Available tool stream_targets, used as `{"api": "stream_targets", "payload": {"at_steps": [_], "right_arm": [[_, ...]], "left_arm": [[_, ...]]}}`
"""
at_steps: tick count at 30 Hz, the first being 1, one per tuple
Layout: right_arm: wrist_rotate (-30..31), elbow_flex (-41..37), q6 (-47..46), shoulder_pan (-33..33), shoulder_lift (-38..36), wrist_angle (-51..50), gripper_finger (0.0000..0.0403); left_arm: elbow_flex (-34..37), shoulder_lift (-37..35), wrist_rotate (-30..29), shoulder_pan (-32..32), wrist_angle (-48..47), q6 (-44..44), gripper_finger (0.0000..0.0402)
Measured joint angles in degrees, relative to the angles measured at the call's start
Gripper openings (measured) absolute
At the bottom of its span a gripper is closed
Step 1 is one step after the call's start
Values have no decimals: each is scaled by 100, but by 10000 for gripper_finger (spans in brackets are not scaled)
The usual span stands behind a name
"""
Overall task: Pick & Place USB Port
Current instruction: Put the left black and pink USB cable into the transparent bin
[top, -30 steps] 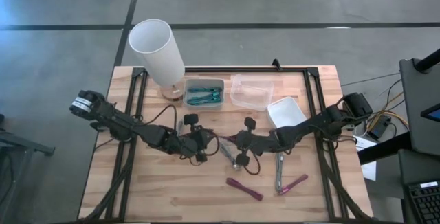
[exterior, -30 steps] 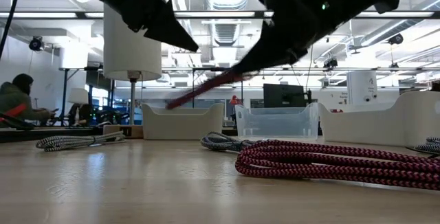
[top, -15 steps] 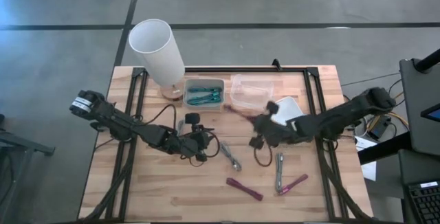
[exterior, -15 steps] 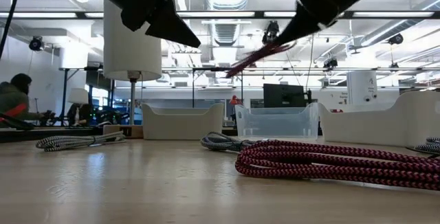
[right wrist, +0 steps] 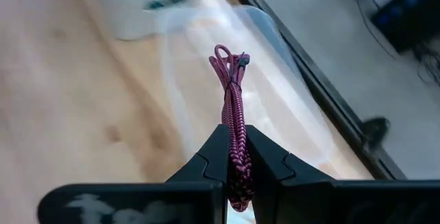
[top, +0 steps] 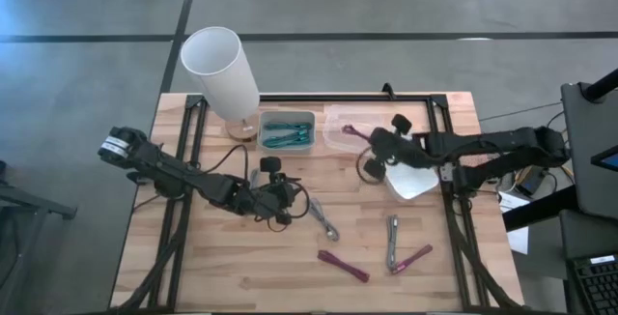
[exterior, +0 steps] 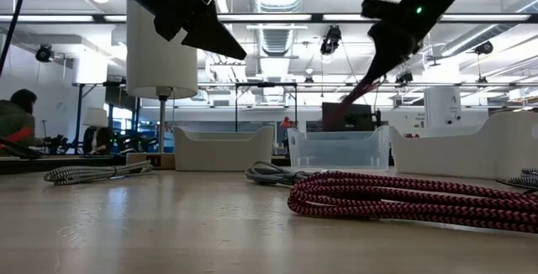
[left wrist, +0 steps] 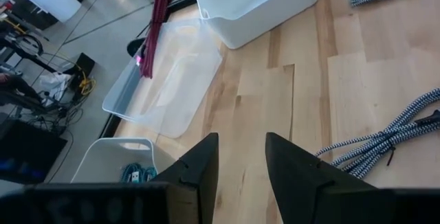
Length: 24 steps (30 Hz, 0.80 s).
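The right gripper [right wrist: 234,157] has its fingers clenched on a bundled maroon braided USB cable [right wrist: 234,100], which sticks out past the tips and hangs above the clear plastic bin [top: 350,133] at the worktop's [top: 290,276] twelve o'clock edge. In the high view the bundle's free end [top: 350,131] lies over the bin's middle, with the gripper [top: 372,141] just toward three o'clock of it.

To do this step well, I would judge that the bundle should be brought fully over the bin's open floor before letting go, since the fingers themselves sit near the rim on the three o'clock side, beside the white bin [top: 407,170]. Lowering until the dangling loop is inside the walls would keep the coil from springing out or tipping over the edge. The bin looks light and thin-walled, so avoid brushing it. Release only when the cable is steady.

The left gripper [left wrist: 237,157] waits over the worktop's centre with its fingers parted and nothing between them, near a grey-and-white braided cable [left wrist: 385,138]. Two more maroon cables [top: 345,266] lie toward six o'clock, not yet sorted.
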<state>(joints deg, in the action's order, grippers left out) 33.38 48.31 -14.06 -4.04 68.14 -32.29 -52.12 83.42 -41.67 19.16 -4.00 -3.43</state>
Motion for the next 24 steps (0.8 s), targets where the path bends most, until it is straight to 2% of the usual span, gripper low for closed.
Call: {"api": "stream_targets", "payload": {"at_steps": [3, 7, 11, 24], "right_arm": [[-103, 0, -28, -397, 77, 36, 24], [-804, 0, 211, -792, 155, 270, 24], [-1240, 0, 256, -1050, 326, 621, 24], [-1285, 2, 246, -1230, 1536, 1161, 24]], "left_arm": [[0, 0, -2, -5, 3, 5, 124], [0, 0, 0, -5, -2, -12, 124], [1, 0, 0, -15, -3, -41, 124], [2, -2, 5, -24, -8, 33, 124]]}}
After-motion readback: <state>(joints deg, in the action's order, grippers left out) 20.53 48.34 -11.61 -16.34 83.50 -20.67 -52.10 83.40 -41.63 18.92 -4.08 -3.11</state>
